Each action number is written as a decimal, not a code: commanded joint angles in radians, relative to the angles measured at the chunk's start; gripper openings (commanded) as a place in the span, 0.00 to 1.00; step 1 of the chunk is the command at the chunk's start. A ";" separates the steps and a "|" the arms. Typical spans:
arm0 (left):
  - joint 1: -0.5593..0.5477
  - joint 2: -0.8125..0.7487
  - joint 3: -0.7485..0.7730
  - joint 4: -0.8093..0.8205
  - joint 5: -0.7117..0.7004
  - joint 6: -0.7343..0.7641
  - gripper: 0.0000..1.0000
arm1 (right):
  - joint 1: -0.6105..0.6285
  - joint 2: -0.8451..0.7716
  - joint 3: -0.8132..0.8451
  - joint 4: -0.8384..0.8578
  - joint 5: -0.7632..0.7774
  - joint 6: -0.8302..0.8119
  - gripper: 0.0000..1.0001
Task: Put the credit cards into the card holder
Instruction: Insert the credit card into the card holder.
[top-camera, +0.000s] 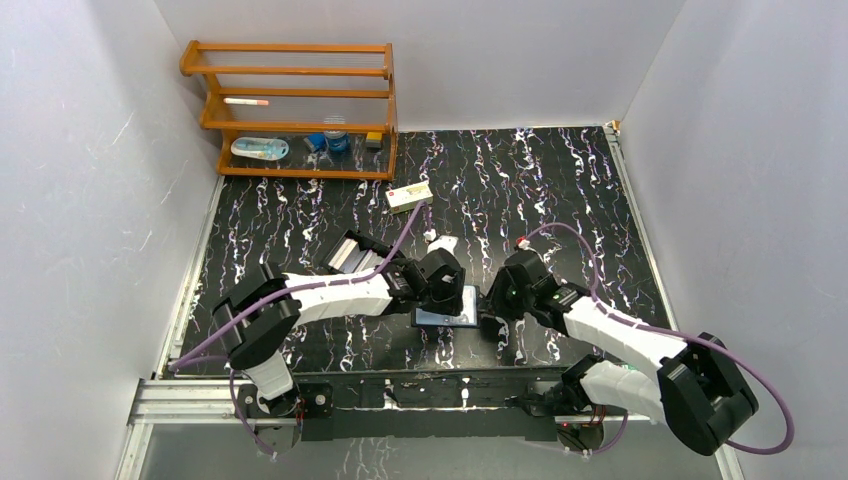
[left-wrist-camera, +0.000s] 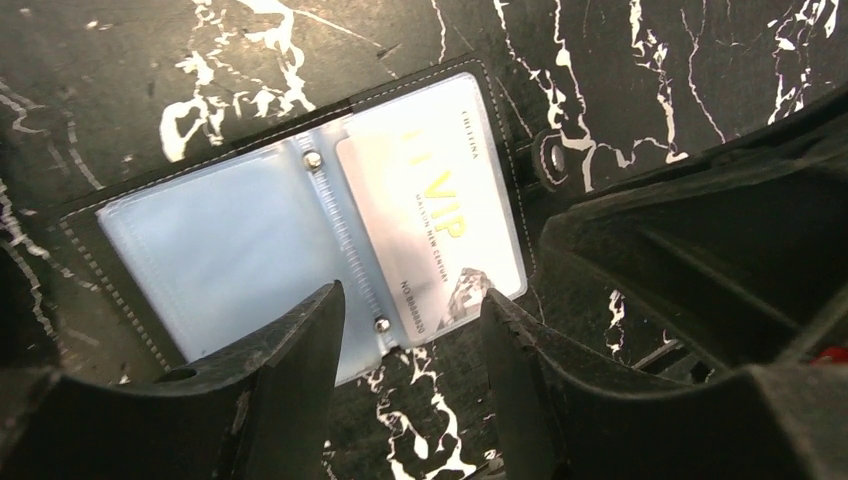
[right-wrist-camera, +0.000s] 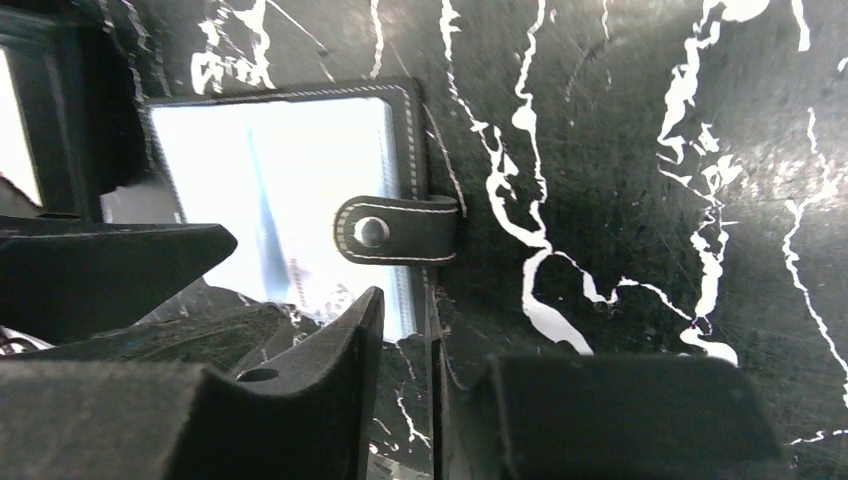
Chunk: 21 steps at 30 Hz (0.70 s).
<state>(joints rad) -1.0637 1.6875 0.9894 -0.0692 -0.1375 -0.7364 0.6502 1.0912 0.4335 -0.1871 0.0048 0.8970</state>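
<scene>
Card holder (left-wrist-camera: 230, 240) (opened flat) lies just under the left hand (left-wrist-camera: 410, 310).

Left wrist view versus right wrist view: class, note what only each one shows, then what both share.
Only the left wrist view shows a pale card printed VIP on the right-hand page of the card holder. Only the right wrist view shows the white-stitched snap tab folded over a sleeve. Both show the card holder open on the black marbled table.

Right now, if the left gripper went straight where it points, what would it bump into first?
The left gripper would probably meet the open card holder first, near its middle fold, beside the credit card in one sleeve. Depth is hard to judge.
</scene>
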 joint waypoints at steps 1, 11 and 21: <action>-0.005 -0.080 0.037 -0.111 -0.061 0.044 0.53 | 0.004 -0.037 0.085 -0.044 0.055 -0.038 0.32; 0.026 -0.126 0.022 -0.262 -0.057 0.084 0.67 | 0.004 0.045 0.215 -0.106 0.144 -0.115 0.47; 0.062 -0.134 -0.027 -0.293 -0.045 0.007 0.76 | 0.004 0.177 0.284 -0.149 0.179 -0.163 0.45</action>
<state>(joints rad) -1.0210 1.6077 0.9859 -0.3195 -0.1757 -0.6773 0.6502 1.2564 0.6701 -0.3058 0.1371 0.7692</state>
